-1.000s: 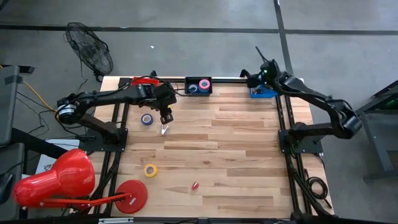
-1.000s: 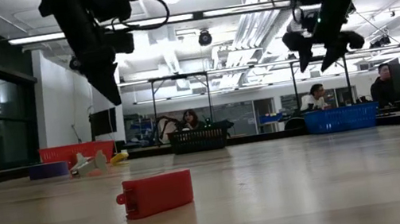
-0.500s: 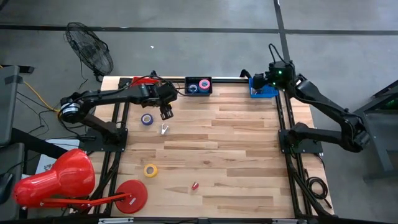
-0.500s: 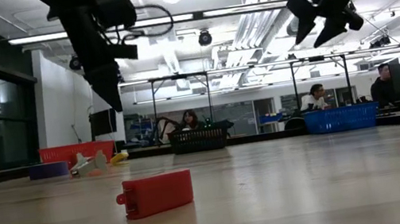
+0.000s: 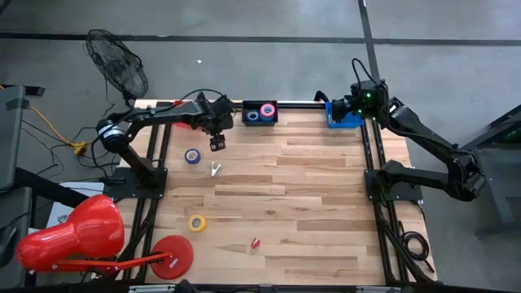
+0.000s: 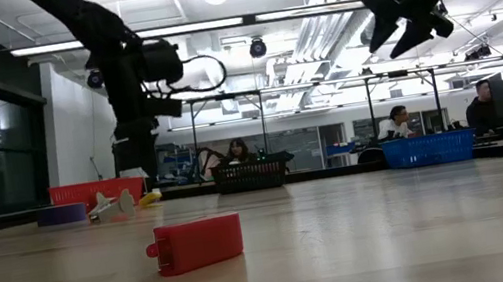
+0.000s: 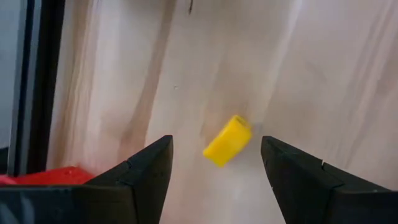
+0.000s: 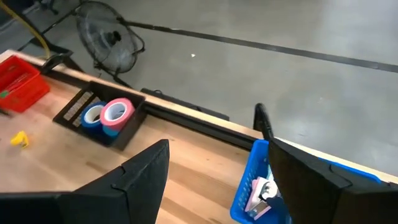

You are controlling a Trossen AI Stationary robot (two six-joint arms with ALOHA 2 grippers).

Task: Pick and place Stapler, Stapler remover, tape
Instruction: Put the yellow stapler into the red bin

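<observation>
Fingers of your left end effector [image 7: 211, 171] gape over a small yellow block [image 7: 227, 140], upper-left counter [image 5: 309, 195]; right end effector [image 8: 214, 180] open too.

No text, label, brand, number or sign can be read in any of the views. The pale marks on the black bin [image 8: 99, 115] beyond the right gripper's fingers are too small to make out.
</observation>
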